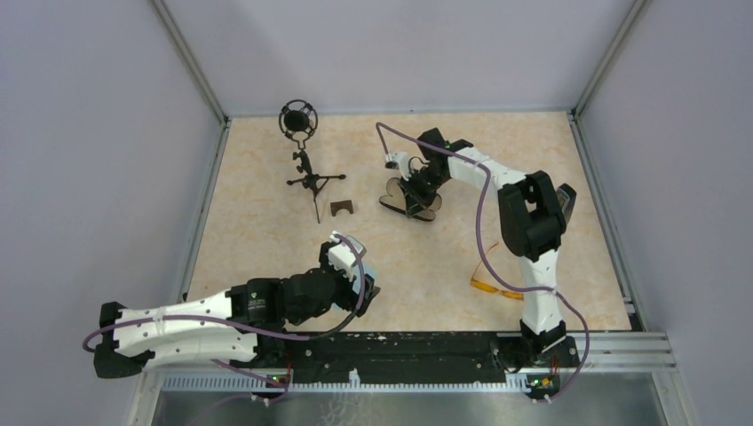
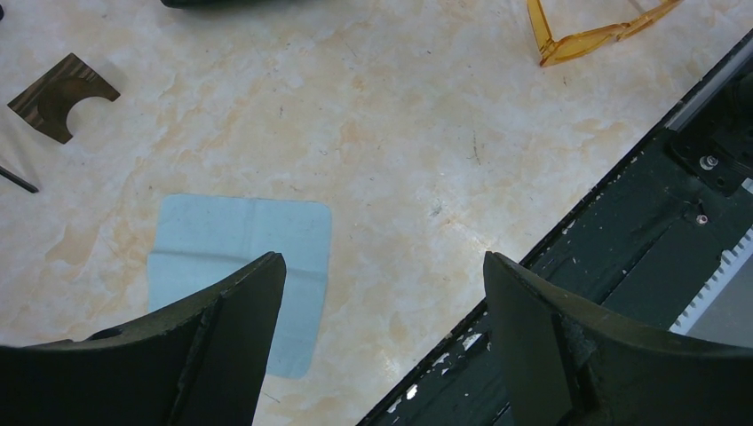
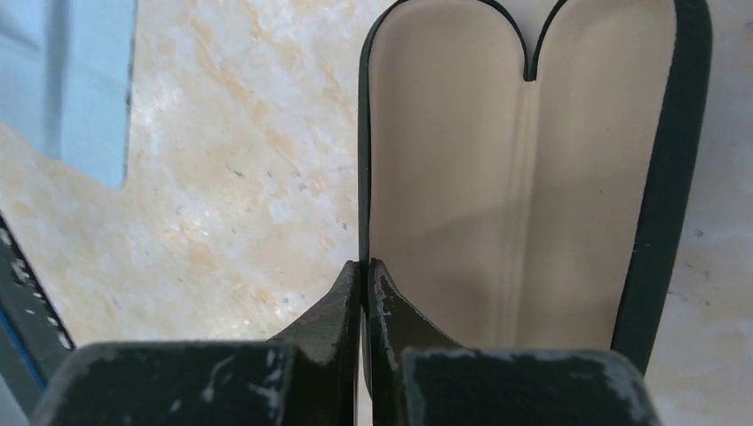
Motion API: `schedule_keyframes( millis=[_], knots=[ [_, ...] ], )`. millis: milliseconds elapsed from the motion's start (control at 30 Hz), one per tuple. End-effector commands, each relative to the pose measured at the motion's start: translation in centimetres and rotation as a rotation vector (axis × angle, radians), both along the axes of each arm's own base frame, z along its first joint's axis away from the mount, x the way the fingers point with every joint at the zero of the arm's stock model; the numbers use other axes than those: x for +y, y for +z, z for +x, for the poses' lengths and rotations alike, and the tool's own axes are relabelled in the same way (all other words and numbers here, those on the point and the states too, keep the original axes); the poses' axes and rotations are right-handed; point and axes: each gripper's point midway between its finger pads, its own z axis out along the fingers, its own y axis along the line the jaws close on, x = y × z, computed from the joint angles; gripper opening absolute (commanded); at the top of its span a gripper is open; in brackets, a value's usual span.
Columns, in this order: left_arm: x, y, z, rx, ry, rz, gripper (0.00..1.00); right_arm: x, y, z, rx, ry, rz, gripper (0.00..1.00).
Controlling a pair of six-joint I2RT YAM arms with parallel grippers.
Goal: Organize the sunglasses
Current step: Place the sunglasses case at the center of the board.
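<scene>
right claw pinched tight on the rim of the open black case, just above centre in the overhead view; left claw spread wide, holding nothing, over the blue cloth; sunglasses lie on the counter, lower right, well apart from the case

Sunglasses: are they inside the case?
No, the sunglasses lie out on their own, well apart from the open case.

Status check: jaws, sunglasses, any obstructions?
Left gripper jaws open over blue cloth. Right gripper shut on rim of open black case. Sunglasses loose on table by right arm's base, untouched. Nothing lying on them.
</scene>
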Motion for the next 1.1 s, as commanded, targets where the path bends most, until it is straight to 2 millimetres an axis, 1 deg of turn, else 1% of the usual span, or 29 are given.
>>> schedule_keyframes(
  millis=[0,200,333,433,600,800,1067],
  knots=[
    [-0.6,0.7,-0.1,0.001,-0.010,-0.036,0.89,-1.7,1.6,1.1,-0.180,0.135,-0.096,0.00],
    [-0.6,0.6,-0.1,0.003,-0.006,-0.033,0.89,-4.8,1.1,1.7,-0.298,0.284,-0.225,0.00],
    [-0.4,0.5,-0.2,0.015,0.000,-0.036,0.88,-6.3,0.6,2.7,-0.367,0.357,-0.275,0.00],
    [-0.2,0.6,-0.3,0.024,0.006,-0.041,0.88,-6.8,0.6,3.5,-0.405,0.368,-0.290,0.00],
    [0.0,0.8,-0.3,0.029,0.016,-0.055,0.88,-6.9,0.7,4.2,-0.447,0.384,-0.306,0.10],
    [0.1,1.0,-0.3,0.030,0.024,-0.059,0.88,-7.6,2.0,5.2,-0.496,0.389,-0.347,0.16],
    [1.0,0.0,0.3,0.029,0.081,-0.020,0.88,-7.6,3.0,6.1,-0.535,0.376,-0.366,0.26]
  ],
)
